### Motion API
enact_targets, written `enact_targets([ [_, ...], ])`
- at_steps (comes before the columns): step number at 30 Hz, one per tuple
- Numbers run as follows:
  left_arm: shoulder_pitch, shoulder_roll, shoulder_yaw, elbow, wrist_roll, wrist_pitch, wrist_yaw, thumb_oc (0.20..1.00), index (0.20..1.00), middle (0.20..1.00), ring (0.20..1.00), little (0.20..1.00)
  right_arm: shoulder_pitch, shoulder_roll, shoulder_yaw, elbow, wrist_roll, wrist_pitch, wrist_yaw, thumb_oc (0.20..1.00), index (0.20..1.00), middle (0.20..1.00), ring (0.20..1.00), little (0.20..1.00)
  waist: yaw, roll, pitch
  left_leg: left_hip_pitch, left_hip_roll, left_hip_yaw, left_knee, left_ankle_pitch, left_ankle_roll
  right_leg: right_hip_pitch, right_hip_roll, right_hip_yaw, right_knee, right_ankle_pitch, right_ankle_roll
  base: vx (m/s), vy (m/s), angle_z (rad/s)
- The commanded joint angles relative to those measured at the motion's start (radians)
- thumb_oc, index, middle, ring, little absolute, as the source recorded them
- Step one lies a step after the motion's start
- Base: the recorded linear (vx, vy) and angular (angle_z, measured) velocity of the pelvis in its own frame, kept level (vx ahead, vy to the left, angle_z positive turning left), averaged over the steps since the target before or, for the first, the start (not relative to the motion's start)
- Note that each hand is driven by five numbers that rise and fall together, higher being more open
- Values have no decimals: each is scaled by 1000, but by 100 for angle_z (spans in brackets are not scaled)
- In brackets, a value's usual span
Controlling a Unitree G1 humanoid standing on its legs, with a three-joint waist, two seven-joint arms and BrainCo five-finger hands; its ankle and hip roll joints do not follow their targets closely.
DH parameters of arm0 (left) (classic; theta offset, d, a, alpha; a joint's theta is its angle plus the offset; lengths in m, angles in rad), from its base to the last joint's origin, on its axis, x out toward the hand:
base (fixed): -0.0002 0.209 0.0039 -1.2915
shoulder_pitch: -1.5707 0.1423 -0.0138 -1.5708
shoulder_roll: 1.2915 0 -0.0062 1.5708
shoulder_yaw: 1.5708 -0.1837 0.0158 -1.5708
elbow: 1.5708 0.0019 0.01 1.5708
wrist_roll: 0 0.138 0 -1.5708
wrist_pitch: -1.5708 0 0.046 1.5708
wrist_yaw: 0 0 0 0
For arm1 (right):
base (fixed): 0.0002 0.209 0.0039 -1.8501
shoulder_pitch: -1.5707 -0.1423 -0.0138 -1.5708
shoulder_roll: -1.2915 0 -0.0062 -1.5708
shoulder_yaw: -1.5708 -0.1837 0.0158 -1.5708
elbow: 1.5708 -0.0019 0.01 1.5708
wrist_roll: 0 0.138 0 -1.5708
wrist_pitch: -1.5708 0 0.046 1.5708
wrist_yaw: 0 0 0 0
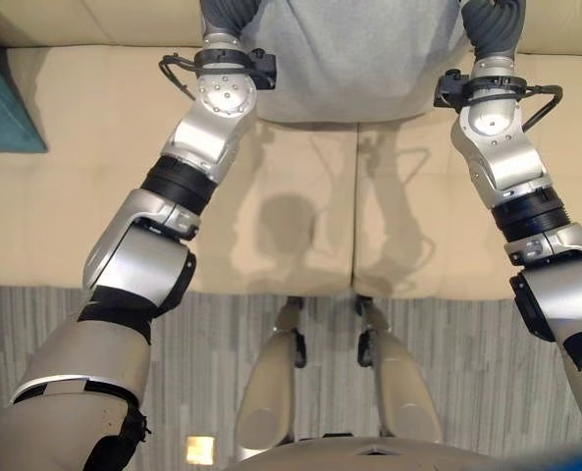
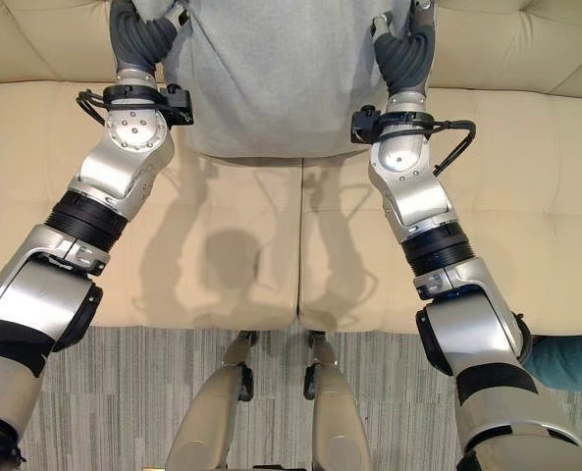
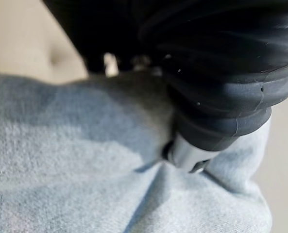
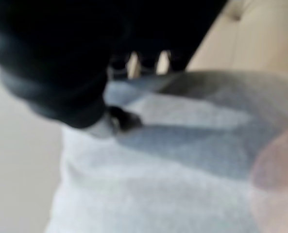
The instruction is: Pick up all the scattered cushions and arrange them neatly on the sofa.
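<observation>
**Grey cushion going up against the backrest, both hands on it**

The robot is holding a large soft grey fabric cushion at twelve o'clock, over the seat of the cream upholstered sofa and right in front of its backrest. One hand is working each side: the left hand is pressing in at the cushion's ten o'clock edge, the right hand at the two o'clock edge. In the left wrist view a silver thumb or finger is digging into the grey fabric just under the dark ribbed cover, so the left fingers are looking clamped on the cushion. The right wrist view shows the same sort of bite into the cloth, so the right fingers are reading as grasping it too.

Both arms are reaching well forward and slightly inward, wrists raised.

As for progress: this cushion is looking close to placed but not let go. A teal cushion is lying at nine o'clock on the sofa, and another teal shape is peeking in at four o'clock near the grey striped rug, so there is likely more to collect.
</observation>
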Motion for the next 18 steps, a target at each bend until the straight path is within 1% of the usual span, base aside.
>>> enact_targets([
  [1,-159,-146,-87,20,24,-118,-42,200,200,200,200,200,-108,127,107,-26,-74,-111,41,200,200,200,200,200,17,-16,-144,17,-1,-43,2,-70,-69,-37,-46,-27,-26,28,100,-34,-3,-1],
  [5,-152,-151,-78,25,18,-114,-37,200,200,200,200,200,-112,127,107,-11,-83,-103,36,200,200,200,200,200,18,-13,-130,2,-3,-44,4,-61,-71,-51,-47,-30,-25,35,99,0,0,0],
  [10,-142,-157,-73,59,24,-101,-39,200,200,200,200,200,-140,121,124,66,-88,-82,36,200,200,200,200,200,23,-6,-105,-30,-1,-48,6,-53,-77,-83,-46,-32,-18,33,96,-21,-11,0],
  [14,-144,-152,-80,99,49,-84,-35,200,200,200,200,200,-193,118,148,139,-81,-71,38,200,200,200,200,200,30,-6,-79,-61,0,-50,6,-40,-82,-118,-46,-38,-12,43,96,-34,-19,0],
  [15,-149,-146,-83,119,54,-78,-35,520,520,520,520,520,-206,121,154,162,-82,-66,37,200,200,200,200,200,31,-6,-78,-66,0,-51,5,-39,-82,-126,-44,-37,-12,45,96,0,0,0],
  [16,-150,-146,-83,120,54,-79,-35,884,884,884,884,884,-207,121,154,163,-81,-66,38,200,200,200,200,200,30,-6,-78,-67,0,-51,5,-39,-82,-128,-44,-37,-11,45,96,0,0,0],
  [17,-164,-133,-87,136,71,-70,-28,1000,1000,1000,1000,1000,-234,118,171,190,-93,-57,35,200,200,200,200,200,33,-7,-72,-78,1,-52,6,-36,-83,-140,-44,-39,-9,48,95,0,0,0],
  [18,-169,-122,-87,146,74,-69,-28,1000,1000,1000,1000,1000,-253,116,179,218,-103,-45,29,200,200,200,200,200,33,-8,-69,-89,2,-54,7,-33,-83,-149,-43,-40,-9,50,94,-26,-35,-2],
])
